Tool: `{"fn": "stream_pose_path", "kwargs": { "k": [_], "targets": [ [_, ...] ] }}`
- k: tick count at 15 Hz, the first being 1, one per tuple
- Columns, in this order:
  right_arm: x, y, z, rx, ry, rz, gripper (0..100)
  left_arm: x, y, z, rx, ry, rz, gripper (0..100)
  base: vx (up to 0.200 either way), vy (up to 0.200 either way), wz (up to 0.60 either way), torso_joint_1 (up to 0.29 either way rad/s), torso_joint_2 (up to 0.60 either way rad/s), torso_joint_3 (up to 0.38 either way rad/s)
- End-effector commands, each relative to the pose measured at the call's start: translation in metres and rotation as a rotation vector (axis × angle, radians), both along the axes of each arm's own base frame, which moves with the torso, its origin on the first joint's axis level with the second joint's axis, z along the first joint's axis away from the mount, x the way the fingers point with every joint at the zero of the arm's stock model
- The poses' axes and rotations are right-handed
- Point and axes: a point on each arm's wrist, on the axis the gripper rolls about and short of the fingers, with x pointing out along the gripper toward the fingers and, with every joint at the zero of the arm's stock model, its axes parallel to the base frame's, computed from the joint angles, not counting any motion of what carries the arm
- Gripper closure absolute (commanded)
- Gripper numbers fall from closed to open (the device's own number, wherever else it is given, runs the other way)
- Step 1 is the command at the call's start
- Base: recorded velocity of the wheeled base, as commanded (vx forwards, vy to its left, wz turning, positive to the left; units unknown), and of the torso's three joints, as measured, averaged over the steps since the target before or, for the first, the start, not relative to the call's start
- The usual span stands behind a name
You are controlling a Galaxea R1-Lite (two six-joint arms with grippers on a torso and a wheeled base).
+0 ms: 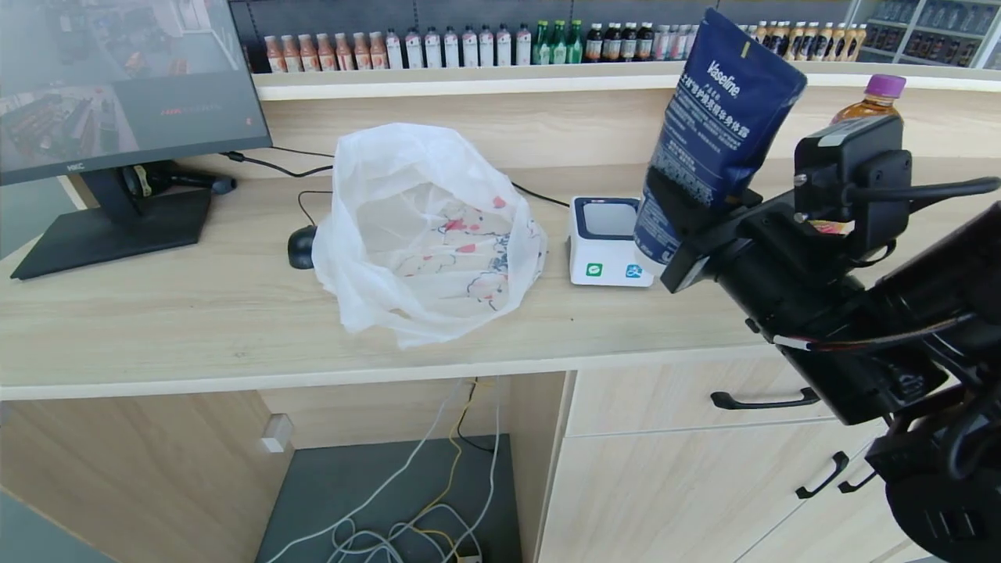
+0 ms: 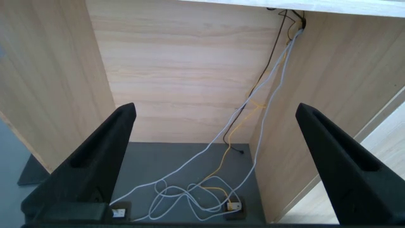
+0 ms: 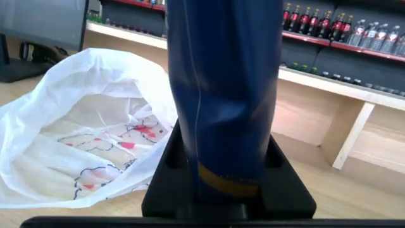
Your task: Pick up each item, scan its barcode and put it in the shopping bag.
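Your right hand (image 1: 682,228) clamped on blue tube (image 1: 719,133), upright over scanner (image 1: 606,254), beside shopping bag (image 1: 426,227) on table (image 1: 156,313). Your left hand (image 2: 215,117) spread wide, empty, facing cables (image 2: 190,193).

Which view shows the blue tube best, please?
The head view: nearly all of the blue tube shows, upright in the right hand. The right wrist view crops it to its lower body; the left wrist view faces cables.
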Motion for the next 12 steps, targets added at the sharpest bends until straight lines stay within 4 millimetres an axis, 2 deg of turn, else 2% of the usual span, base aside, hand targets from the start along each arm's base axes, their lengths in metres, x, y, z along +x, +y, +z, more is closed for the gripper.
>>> {"fn": "stream_pose_path", "kwargs": {
  "k": [1, 3, 6, 9, 12],
  "targets": [
    [0.007, 0.004, -0.004, -0.015, 0.006, -0.008, 100, 0.0, 0.0, 0.0, -0.001, 0.0, 0.0, 0, 0.0, 0.0, 0.0, 0.0, 0.0, 0.0],
    [0.018, 0.008, 0.003, -0.066, -0.008, -0.037, 100, 0.0, 0.0, 0.0, -0.001, 0.0, 0.001, 0, 0.0, 0.0, 0.0, 0.0, 0.0, 0.0],
    [0.027, 0.017, 0.024, -0.147, -0.031, -0.049, 100, 0.0, 0.0, 0.0, -0.001, 0.0, 0.001, 0, 0.0, 0.0, 0.0, 0.0, 0.0, 0.0],
    [0.032, 0.019, 0.024, -0.234, -0.04, -0.057, 100, 0.0, 0.0, 0.0, -0.001, 0.0, 0.0, 0, 0.0, 0.0, 0.0, 0.0, 0.0, 0.0],
    [0.036, 0.011, 0.03, -0.353, -0.109, -0.079, 100, 0.0, 0.0, 0.0, -0.001, 0.0, 0.001, 0, 0.0, 0.0, 0.0, 0.0, 0.0, 0.0]
  ]
}}
